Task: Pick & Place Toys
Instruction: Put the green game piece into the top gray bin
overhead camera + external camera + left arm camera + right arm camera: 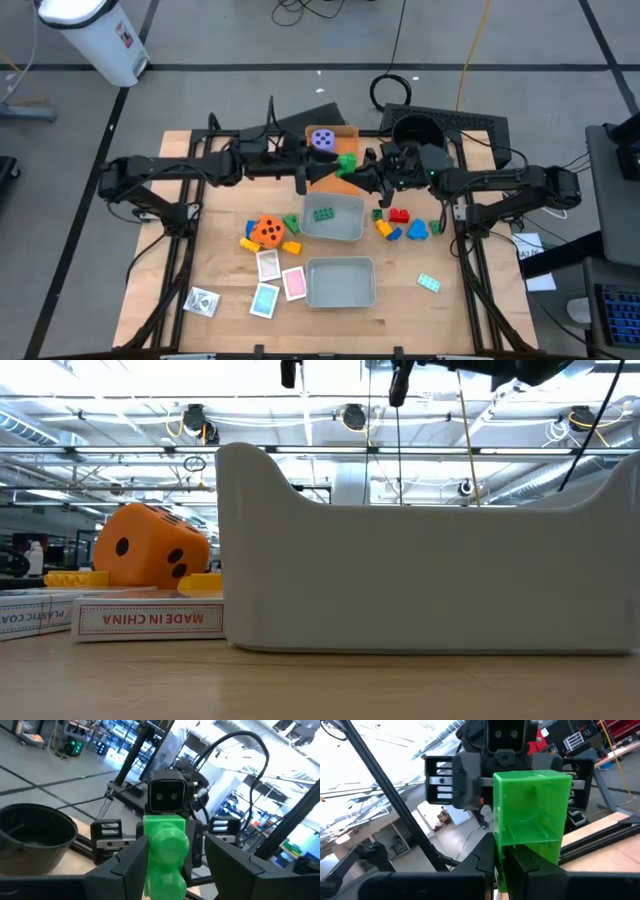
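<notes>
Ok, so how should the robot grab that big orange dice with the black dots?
Probably straight down from above, pinching two opposite flat sides of the orange dotted plastic die. Its top is free, but small yellow plastic bricks lie close beside it, so the tool should turn to close across the sides that face away from them.

Two dark, jointed arms; black cables trailing along them; boxy black wrist camera housings with paired round lenses; matte black fingers.
</notes>
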Available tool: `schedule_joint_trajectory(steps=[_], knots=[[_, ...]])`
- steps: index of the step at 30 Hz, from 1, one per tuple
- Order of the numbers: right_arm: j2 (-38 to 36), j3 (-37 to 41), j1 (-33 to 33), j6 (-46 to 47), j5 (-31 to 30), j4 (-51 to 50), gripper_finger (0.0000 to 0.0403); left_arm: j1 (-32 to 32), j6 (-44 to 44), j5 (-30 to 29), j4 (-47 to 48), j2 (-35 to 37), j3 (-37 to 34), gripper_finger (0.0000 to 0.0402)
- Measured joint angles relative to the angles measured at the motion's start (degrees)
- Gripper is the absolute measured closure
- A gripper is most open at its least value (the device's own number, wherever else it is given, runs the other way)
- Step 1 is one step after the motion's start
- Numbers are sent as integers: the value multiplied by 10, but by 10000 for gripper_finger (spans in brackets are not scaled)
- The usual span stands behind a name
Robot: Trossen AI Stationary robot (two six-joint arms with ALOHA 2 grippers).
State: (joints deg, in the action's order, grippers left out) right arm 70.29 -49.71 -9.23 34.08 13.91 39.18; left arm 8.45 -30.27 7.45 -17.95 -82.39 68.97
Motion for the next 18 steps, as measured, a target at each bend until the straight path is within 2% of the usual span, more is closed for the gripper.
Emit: schedule_joint_trajectory(steps=[8,18], knots=[[1,0,4,0,-1,-7,392,-3,7,0,-3,-14,0,204],[4,0,4,0,1,-19,392,-3,17,9,3,-50,37,204]])
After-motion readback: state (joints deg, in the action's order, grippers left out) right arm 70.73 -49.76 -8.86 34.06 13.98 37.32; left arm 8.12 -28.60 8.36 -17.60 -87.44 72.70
